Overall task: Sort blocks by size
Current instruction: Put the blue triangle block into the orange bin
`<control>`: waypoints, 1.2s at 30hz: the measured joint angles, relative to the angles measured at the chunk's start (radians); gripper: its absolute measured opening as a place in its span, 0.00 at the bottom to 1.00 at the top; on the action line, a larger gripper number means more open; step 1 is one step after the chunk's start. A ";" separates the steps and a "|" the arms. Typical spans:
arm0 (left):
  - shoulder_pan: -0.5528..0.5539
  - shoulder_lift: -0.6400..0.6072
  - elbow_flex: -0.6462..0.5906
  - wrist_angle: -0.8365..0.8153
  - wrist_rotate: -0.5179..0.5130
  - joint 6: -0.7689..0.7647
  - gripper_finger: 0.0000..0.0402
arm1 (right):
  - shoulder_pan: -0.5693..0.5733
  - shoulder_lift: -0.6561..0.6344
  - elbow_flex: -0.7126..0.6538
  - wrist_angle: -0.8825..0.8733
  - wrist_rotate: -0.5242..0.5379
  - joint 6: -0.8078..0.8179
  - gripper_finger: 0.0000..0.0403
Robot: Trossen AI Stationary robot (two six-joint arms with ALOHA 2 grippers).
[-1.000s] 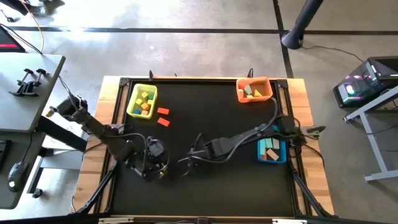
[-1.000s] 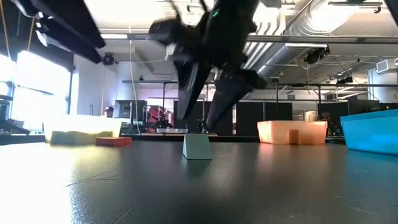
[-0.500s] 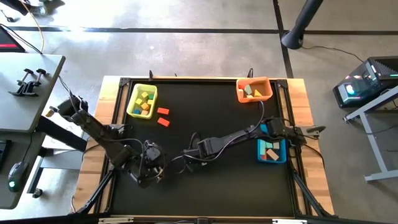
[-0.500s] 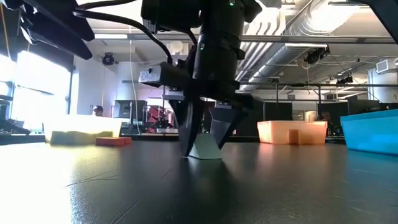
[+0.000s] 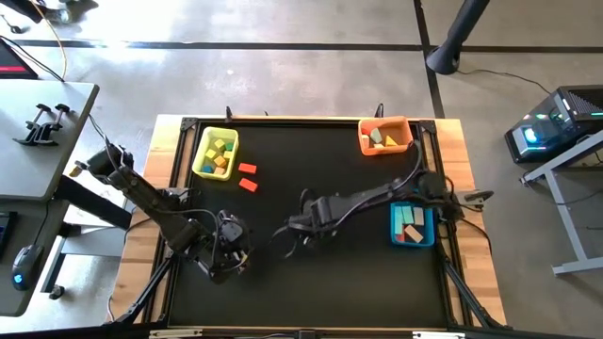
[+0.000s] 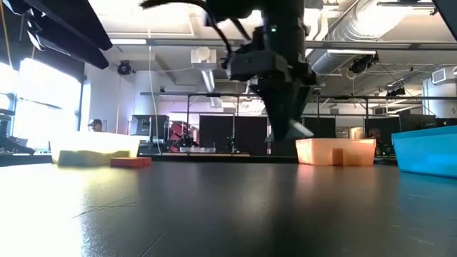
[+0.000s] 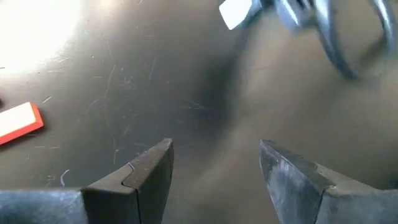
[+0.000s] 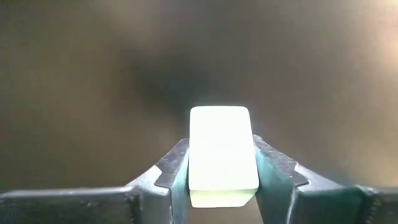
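I see my left pincer [image 5: 229, 256] well above the worktop [image 5: 311, 282], its fingers [image 7: 146, 171] spread with nothing between them. Beyond it, toward the far edge, sits one yellow bin [image 5: 215, 153] holding several blocks, and just beside that bin lie two red blocks [image 5: 247, 176] flat on the worktop. To the right of the left pincer, my right pincer [image 5: 285, 231] is raised clear of the surface, pinching one pale mint block [image 8: 222, 155] between its fingers [image 8: 273, 171]. Farther right of it I count two more bins: one orange bin [image 5: 385, 137] and one blue bin [image 5: 412, 227], each with blocks inside.
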 joint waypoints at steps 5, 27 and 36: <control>0.000 0.000 -0.014 -0.016 -0.004 -0.008 0.55 | -0.111 -0.170 -0.176 0.007 0.012 -0.090 0.32; 0.253 -0.001 -0.112 -0.028 0.016 -0.156 0.55 | -1.086 -0.694 -0.655 0.323 -0.110 -0.455 0.32; 0.568 -0.004 -0.112 0.137 0.107 0.089 0.55 | -1.192 -0.579 -0.655 0.331 -0.114 -0.617 0.32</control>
